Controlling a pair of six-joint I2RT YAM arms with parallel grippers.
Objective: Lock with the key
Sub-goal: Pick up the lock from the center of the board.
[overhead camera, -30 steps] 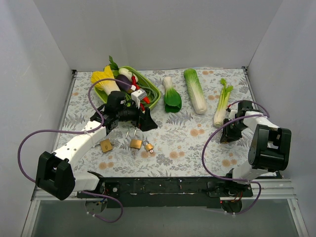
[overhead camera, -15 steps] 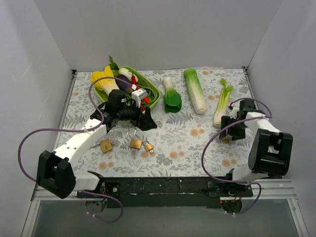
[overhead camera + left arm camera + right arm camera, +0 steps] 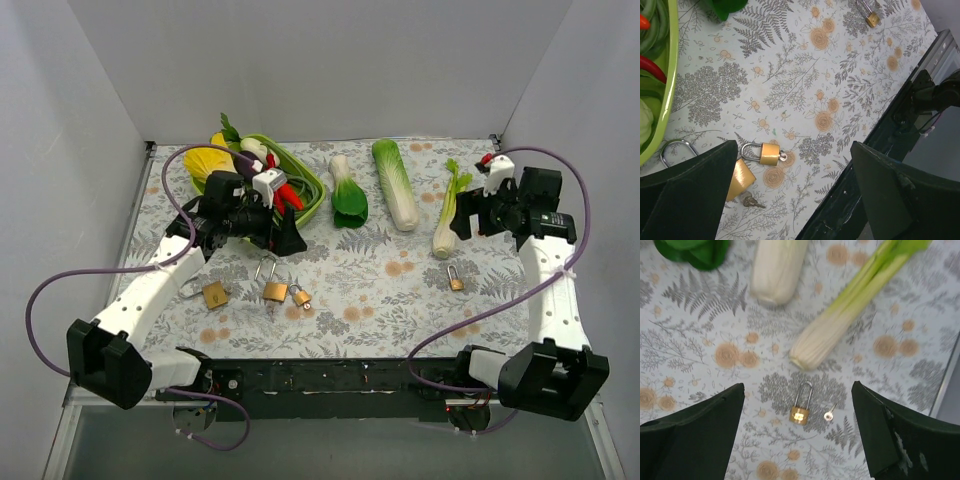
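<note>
1. Right gripper [image 3: 478, 216]: fingers spread, empty, raised near the right edge, likely to keep the lock in camera view.
2. Left gripper [image 3: 283, 238]: fingers spread, empty.
3. Padlock [image 3: 799, 408]: flat, near the right edge.
4. Key [image 3: 829, 415]: loose just beside the padlock, probably grabbed first.

Robot lab test cell. Plain white panels [image 3: 330, 70] enclose the desk [image 3: 380, 290] at 9, 12 and 3 o'clock. Two arms [image 3: 150, 290] with purple cables [image 3: 40, 310] are bolted to a black rail [image 3: 340, 377] at 6 o'clock. Toy-looking vegetables [image 3: 395, 185] lie toward 12.
</note>
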